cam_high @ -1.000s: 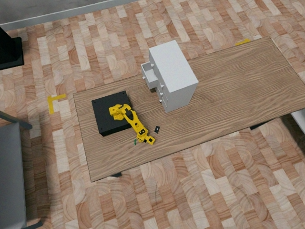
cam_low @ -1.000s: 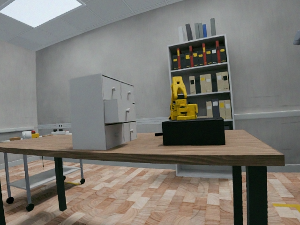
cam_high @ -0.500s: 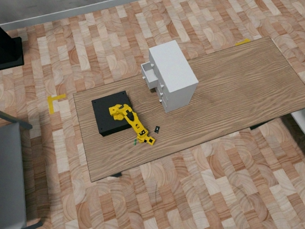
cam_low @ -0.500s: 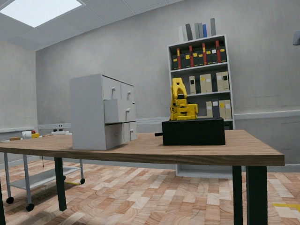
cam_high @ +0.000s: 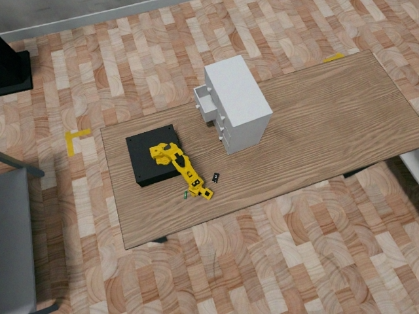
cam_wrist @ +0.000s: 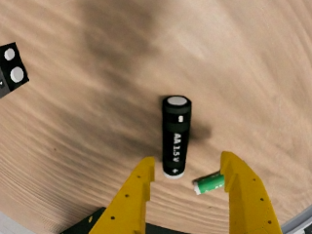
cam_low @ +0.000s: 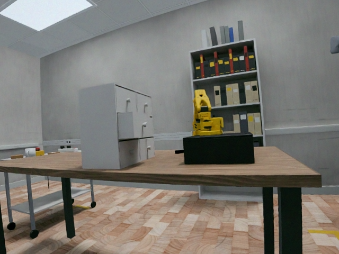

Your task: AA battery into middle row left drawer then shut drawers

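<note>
The AA battery (cam_wrist: 175, 136) is a black cylinder lying flat on the wooden table; in the wrist view its near end sits just ahead of my fingertips. My yellow gripper (cam_wrist: 187, 162) hovers over it, its fingers apart with nothing between them. A small green cylinder (cam_wrist: 210, 183) lies on the table beside the right finger and also shows in the top view (cam_high: 185, 195). There my gripper (cam_high: 200, 193) hides the battery. The white chest (cam_high: 236, 101) stands further back on the table, with one middle-row drawer (cam_high: 204, 99) pulled out; it also shows in the exterior view (cam_low: 125, 125).
A black 9V battery (cam_high: 215, 177) lies on the table to one side of the gripper and shows at the left edge of the wrist view (cam_wrist: 10, 68). The arm stands on a black base block (cam_high: 152, 158). The table's front edge is close.
</note>
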Robot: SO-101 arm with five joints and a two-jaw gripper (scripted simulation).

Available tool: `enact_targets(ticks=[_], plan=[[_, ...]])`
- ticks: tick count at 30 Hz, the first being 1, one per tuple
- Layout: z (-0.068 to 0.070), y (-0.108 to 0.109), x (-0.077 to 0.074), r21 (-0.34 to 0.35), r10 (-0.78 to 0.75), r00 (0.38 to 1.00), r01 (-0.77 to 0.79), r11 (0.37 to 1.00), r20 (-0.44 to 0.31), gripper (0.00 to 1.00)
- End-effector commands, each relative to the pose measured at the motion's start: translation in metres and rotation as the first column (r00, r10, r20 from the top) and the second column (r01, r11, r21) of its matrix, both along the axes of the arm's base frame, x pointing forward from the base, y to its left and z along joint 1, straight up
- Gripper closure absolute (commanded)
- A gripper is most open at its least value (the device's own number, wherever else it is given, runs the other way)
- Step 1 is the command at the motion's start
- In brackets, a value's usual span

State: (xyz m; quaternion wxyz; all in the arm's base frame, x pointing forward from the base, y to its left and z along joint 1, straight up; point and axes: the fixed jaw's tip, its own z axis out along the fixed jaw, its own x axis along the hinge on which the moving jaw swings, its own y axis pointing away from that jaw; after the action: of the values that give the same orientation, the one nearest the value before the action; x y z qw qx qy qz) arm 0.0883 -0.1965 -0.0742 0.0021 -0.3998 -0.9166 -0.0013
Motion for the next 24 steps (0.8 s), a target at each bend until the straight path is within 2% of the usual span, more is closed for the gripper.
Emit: enact_targets(ticks=[1,3,7,24], plan=[[-0.002,-0.002,0.000,-0.004,0.002,1.000,-0.002,1.000,0.003,0.79],[-0.002,-0.002,0.000,-0.004,0.002,1.000,-0.002,1.000,0.003,0.79],[-0.016,0.000,0.000,-0.004,0.002,1.000,-0.002,1.000,0.003,0.79],[-0.016,0.000,0.000,-0.004,0.002,1.000,-0.002,1.000,0.003,0.79]])
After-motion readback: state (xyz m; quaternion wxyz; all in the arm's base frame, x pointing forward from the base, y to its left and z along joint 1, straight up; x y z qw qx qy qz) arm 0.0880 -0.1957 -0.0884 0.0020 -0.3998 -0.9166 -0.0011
